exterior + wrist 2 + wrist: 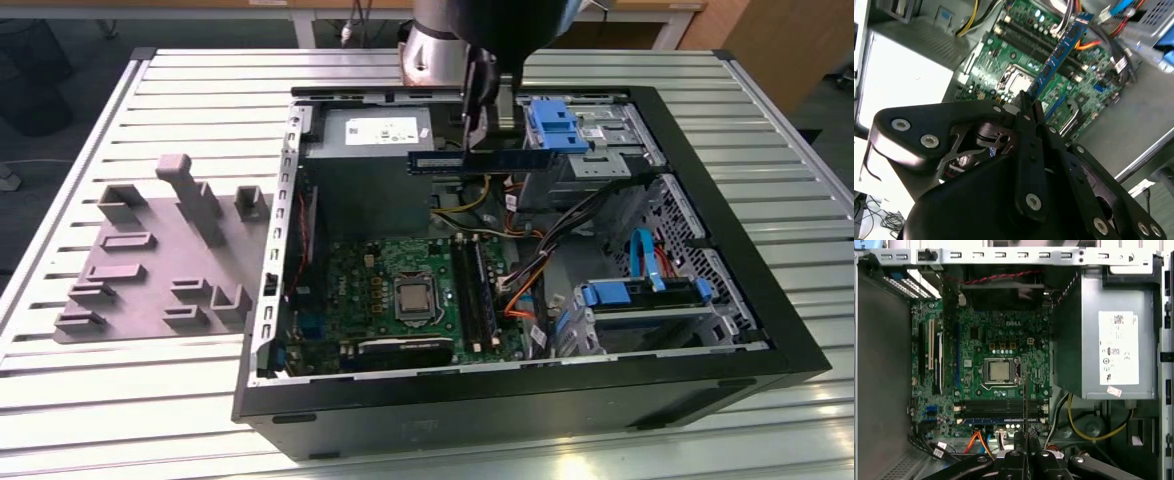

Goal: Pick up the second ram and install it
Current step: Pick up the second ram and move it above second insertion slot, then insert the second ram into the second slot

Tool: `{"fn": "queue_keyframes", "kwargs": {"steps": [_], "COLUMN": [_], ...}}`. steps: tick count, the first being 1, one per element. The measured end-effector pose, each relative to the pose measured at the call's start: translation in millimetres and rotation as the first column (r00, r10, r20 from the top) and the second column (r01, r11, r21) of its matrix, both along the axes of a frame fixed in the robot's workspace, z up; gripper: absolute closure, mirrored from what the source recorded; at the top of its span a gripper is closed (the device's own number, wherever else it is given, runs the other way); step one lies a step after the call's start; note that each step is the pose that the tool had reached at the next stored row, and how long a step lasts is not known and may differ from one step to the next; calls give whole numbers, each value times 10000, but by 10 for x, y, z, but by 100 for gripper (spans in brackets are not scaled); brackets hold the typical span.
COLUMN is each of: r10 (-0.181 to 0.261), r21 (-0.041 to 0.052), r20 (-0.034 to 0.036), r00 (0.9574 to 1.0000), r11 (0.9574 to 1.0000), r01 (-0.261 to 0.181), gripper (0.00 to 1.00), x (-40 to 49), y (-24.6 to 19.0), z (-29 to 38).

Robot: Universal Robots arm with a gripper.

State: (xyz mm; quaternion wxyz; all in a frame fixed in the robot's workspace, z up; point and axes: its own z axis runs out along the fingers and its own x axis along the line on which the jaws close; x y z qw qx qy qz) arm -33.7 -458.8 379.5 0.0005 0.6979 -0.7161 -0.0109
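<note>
My gripper [478, 140] hangs over the far part of the open computer case and is shut on the second ram [481, 160]. The ram is a long thin blue stick, held level above the case floor. In the second wrist view the ram [1060, 54] reaches out from the gripper [1026, 102] over the green motherboard [1019, 60]. In the first wrist view the ram [1025, 395] shows edge-on as a thin line rising from the gripper [1026, 460], crossing the dark memory slots [999, 409]. In the exterior view those slots [475, 290] lie below and nearer than the ram.
The grey power supply [380, 130] sits beside the gripper, with light-blue drive brackets [554, 125] on the exterior view's right. Orange and black cables [527, 290] run next to the slots. A grey fixture plate [160, 260] lies on the slatted table at the exterior view's left.
</note>
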Motion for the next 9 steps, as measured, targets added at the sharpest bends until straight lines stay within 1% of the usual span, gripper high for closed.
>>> {"fn": "queue_keyframes", "kwargs": {"steps": [2,9], "r10": [0,-30], "r21": [1,0], "r20": [1,1], "r00": [10000,10000], "r11": [10000,10000], "r01": [0,30], "gripper": [86,86], "x": [55,61], "y": [-1,0], "z": [-1,-1]}}
